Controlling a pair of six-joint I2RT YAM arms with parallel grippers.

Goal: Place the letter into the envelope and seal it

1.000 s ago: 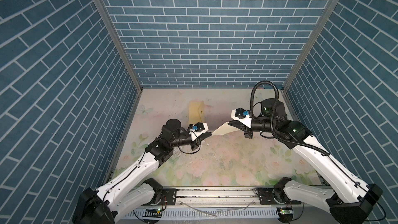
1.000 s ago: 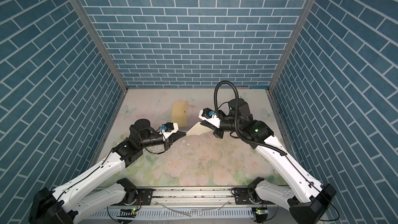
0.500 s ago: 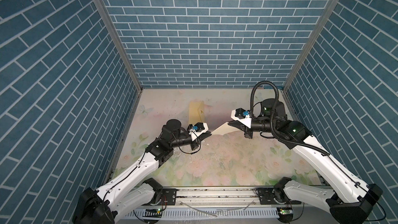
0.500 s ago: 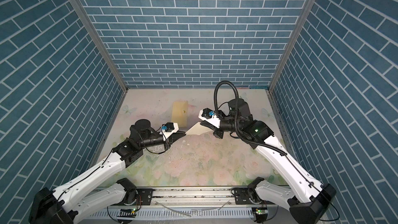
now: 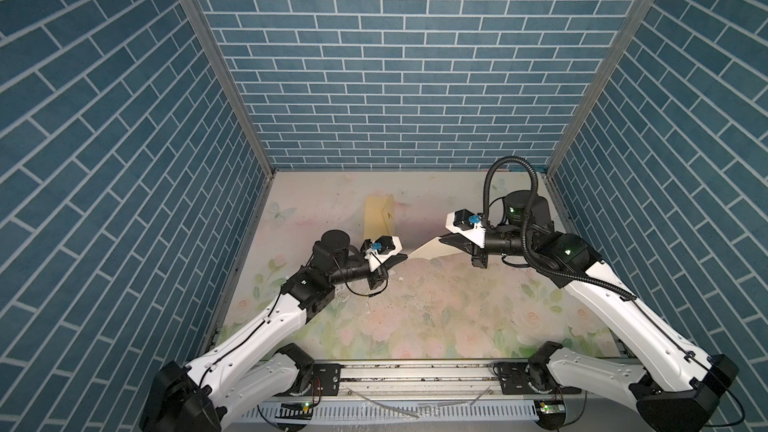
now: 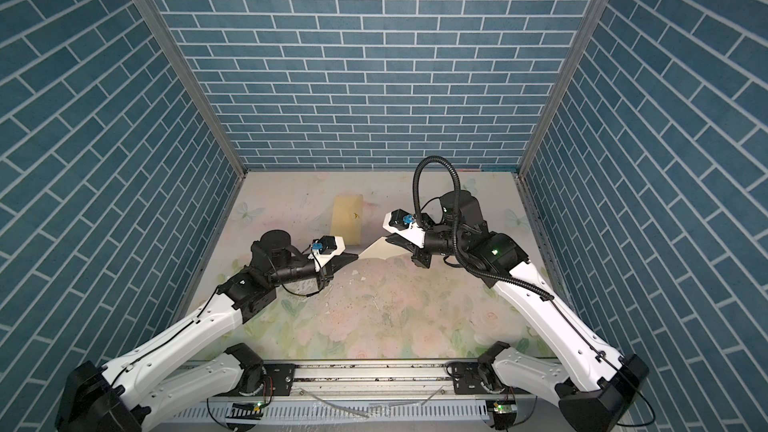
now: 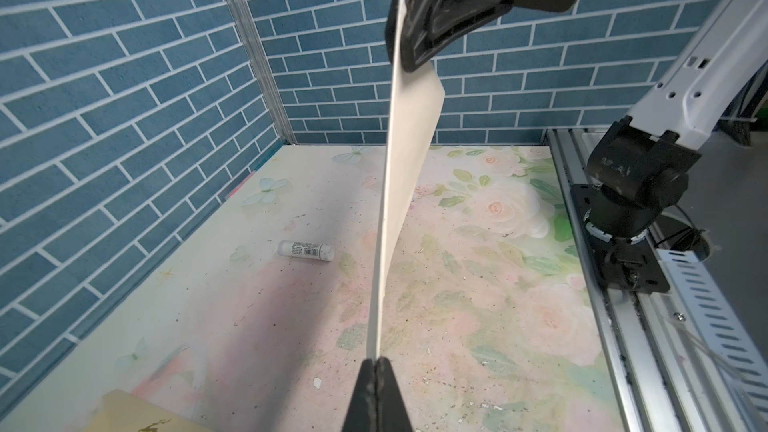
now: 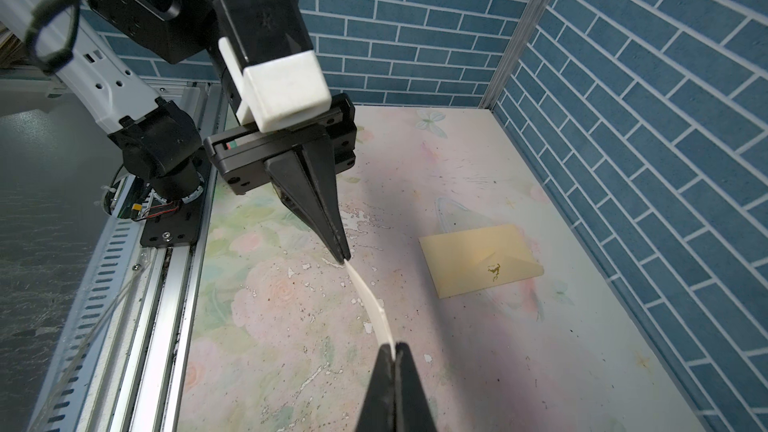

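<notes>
The letter (image 5: 432,250) hangs in the air. The left gripper (image 5: 404,258) pinches one end and the right gripper (image 5: 444,238) pinches the other. The envelope (image 5: 378,218) lies flat at its 11 o'clock.

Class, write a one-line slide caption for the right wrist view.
Left gripper and right gripper hold the letter between them, jaws shut; the envelope lies on the table.
</notes>
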